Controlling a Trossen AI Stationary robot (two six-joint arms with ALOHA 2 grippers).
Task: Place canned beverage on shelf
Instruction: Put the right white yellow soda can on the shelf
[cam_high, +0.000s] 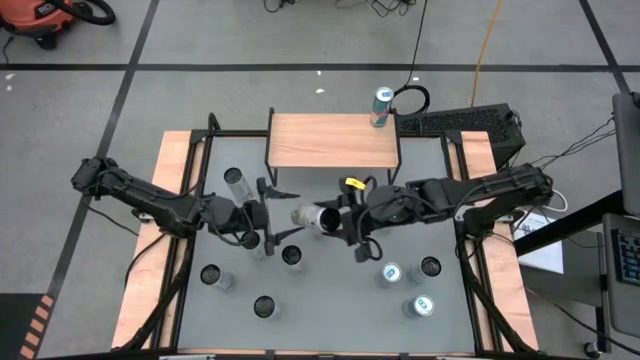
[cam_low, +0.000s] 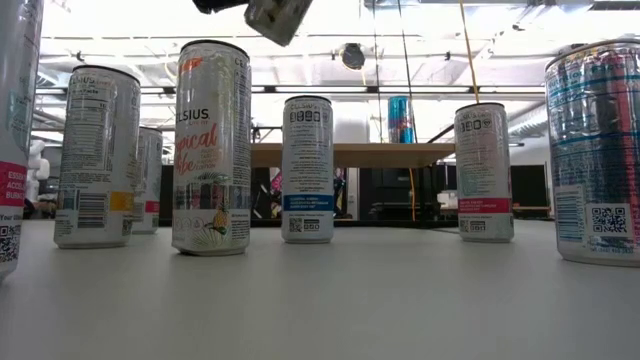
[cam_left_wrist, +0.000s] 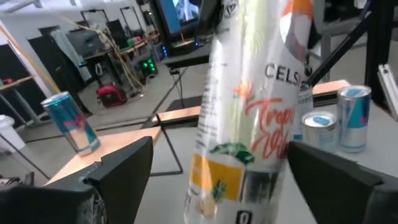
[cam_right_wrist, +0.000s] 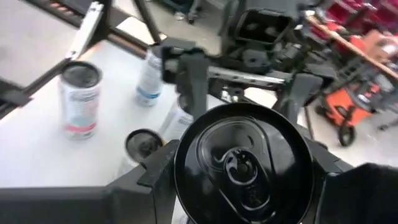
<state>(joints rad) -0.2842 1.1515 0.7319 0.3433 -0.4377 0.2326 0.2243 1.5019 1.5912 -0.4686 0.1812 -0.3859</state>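
Grey table (cam_high: 330, 300), right gripper (cam_high: 322, 217) gripping "CELSIUS" can (cam_high: 310, 216)

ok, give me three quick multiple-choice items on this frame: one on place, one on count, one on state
1. Where does the teal metal can stand?
A. on the light wood shelf, at its right end
B. on the grey table, by the left arm
C. on the floor

2. How many cans are on the shelf?
A. none
B. one
C. four

3. What state is the white printed can at mid-table in?
A. upright on the table
B. held tilted in the right gripper's fingers
C. lying loose on the shelf

Key:
1 A, the teal metal can stands on the light wood shelf, at its right end.
2 B, nothing else is on the plank.
3 B, the white printed can is held tilted in the right gripper, off the table; the left gripper is open beside it.
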